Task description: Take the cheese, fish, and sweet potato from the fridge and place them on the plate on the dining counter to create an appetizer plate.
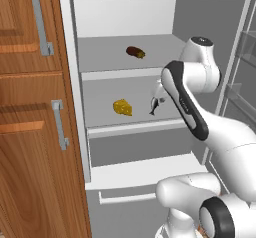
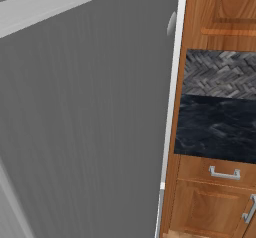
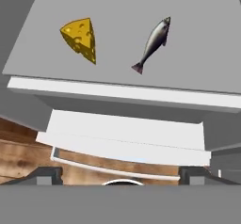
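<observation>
Yellow cheese (image 3: 80, 39) and grey fish (image 3: 153, 42) lie apart on the middle shelf of the open fridge (image 1: 82, 107), the sweet potato (image 1: 135, 52) one shelf higher, so nothing is judged fetched, the end effector (image 3: 120, 175) being held wide open and empty.

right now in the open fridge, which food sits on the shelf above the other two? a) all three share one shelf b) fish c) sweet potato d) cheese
c, the sweet potato lies alone on the upper shelf of the fridge, while the cheese and the fish lie side by side on the shelf below it.
</observation>
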Tool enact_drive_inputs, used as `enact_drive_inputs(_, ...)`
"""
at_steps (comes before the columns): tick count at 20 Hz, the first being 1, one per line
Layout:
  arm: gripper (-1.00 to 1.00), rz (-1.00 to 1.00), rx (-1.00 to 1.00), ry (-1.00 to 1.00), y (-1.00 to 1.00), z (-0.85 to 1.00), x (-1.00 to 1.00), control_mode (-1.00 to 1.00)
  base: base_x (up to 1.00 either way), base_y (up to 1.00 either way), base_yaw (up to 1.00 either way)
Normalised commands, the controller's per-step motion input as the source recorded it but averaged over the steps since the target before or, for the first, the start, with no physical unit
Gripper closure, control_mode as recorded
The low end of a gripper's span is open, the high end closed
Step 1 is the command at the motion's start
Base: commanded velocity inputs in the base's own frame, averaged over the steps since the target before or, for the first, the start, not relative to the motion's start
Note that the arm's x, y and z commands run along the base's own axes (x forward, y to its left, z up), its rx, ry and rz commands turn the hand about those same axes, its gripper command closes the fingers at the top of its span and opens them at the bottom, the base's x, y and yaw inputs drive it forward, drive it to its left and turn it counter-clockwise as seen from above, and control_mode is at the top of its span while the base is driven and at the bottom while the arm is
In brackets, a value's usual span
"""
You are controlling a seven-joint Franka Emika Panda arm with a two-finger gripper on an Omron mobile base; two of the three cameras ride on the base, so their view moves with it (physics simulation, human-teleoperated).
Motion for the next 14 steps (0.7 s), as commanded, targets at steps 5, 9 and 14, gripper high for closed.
enact_drive_inputs(5, -1.00, 0.00, -0.03, -0.30, 0.05, 0.15, -0.26, -1.00, 0.00, 0.00, 0.00)
enact_drive_inputs(9, -1.00, 0.00, -0.03, -0.29, 0.09, 0.13, -0.15, -1.00, 0.00, 0.00, 0.00)
enact_drive_inputs(14, -1.00, 0.00, -0.01, -0.21, 0.13, 0.23, -0.02, -1.00, 0.00, 0.00, 0.00)
